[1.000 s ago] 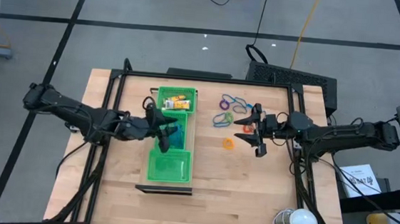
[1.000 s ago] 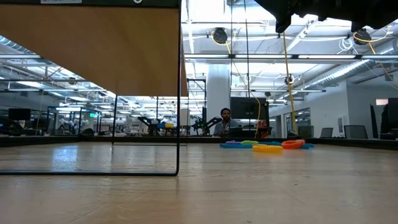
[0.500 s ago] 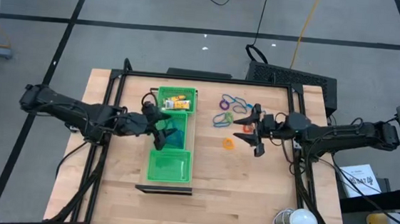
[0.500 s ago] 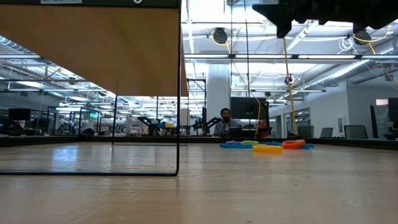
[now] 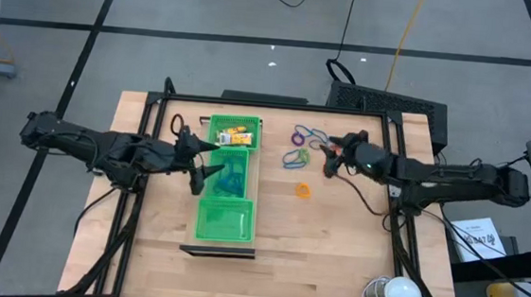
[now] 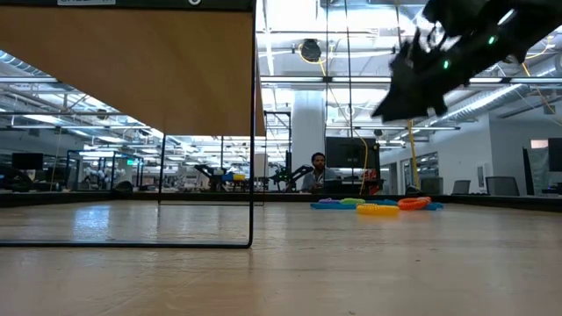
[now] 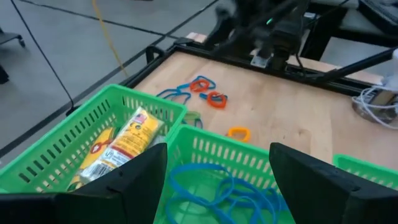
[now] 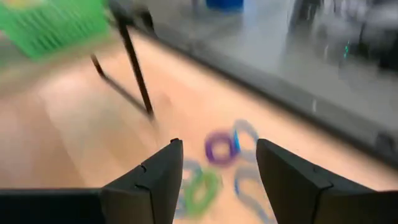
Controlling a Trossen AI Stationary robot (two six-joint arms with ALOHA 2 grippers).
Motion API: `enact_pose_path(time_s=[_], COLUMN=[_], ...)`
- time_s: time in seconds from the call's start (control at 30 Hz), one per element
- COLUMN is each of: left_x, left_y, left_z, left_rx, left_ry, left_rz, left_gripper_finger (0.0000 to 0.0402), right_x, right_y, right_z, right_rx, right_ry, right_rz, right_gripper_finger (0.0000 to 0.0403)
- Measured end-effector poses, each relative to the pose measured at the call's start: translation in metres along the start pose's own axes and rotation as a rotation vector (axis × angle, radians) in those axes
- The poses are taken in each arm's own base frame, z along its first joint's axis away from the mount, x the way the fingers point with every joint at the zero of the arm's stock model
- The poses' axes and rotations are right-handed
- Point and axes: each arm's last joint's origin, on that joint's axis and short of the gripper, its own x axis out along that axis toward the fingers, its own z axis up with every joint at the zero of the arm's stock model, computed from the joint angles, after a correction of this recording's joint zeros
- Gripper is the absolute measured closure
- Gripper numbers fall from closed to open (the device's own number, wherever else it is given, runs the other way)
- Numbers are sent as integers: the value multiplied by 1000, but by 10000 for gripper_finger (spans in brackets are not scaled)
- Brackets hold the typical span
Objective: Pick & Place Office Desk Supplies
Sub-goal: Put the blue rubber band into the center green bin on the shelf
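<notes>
Left hand point(image 5: 195, 162), fingers spread and empty, hovers beside the green tray point(image 5: 225, 219); right hand point(image 5: 334, 154), fingers parted, leans toward coloured loops point(image 5: 304, 144) on the counter point(image 5: 333, 249), apparently to pick one

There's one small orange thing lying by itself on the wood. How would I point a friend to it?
Start at the long green tray in the middle of the table. Look to the bare wood on its right, below the cluster of blue, purple and green loops. The orange loop lies there alone, touching nothing; it is the only piece apart from the bunch.
</notes>
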Motion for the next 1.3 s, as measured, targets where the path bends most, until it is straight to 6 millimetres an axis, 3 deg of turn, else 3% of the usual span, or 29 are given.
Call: enact_pose_path(time_s=[0.17, 0.47, 1.0, 1.3], left_x=[1, 17, 28, 28], left_y=[-1, -6, -11, -11], left_z=[3, -3, -7, -6], left_rx=[-18, 1, 37, 42], left_ry=[-26, 15, 33, 31], left_rz=[-7, 13, 19, 19], left_gripper_finger=[108, 108, 108, 108], right_x=[28, 69, 122, 124], right_y=[-5, 16, 28, 24], right_z=[-16, -37, -56, -67], right_rx=[32, -184, -379, -396], right_ry=[185, 166, 418, 515], right_rz=[145, 384, 353, 333], right_gripper_finger=[206, 206, 220, 273])
